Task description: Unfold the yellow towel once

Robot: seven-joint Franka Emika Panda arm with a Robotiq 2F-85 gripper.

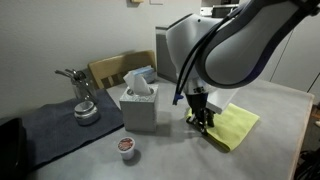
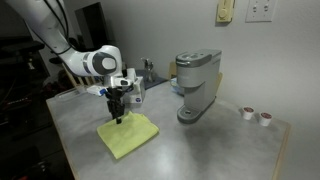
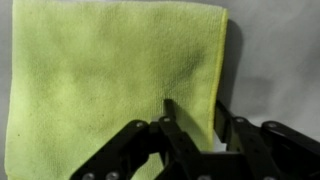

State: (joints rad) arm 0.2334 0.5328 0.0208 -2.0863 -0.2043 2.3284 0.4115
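On the desk [image 1: 285,105] we note the towel [image 1: 237,127] lying flat, near the tissue box [image 1: 139,104] but not touching it. End effector [image 1: 203,122] hangs low over the towel's edge on the box side. Wrist view: fingers [image 3: 170,112] stand partly apart, yellow cloth showing between them, nothing gripped; one finger sits by the towel's hemmed edge. Coffee machine [image 2: 195,85] stands well apart from the towel.
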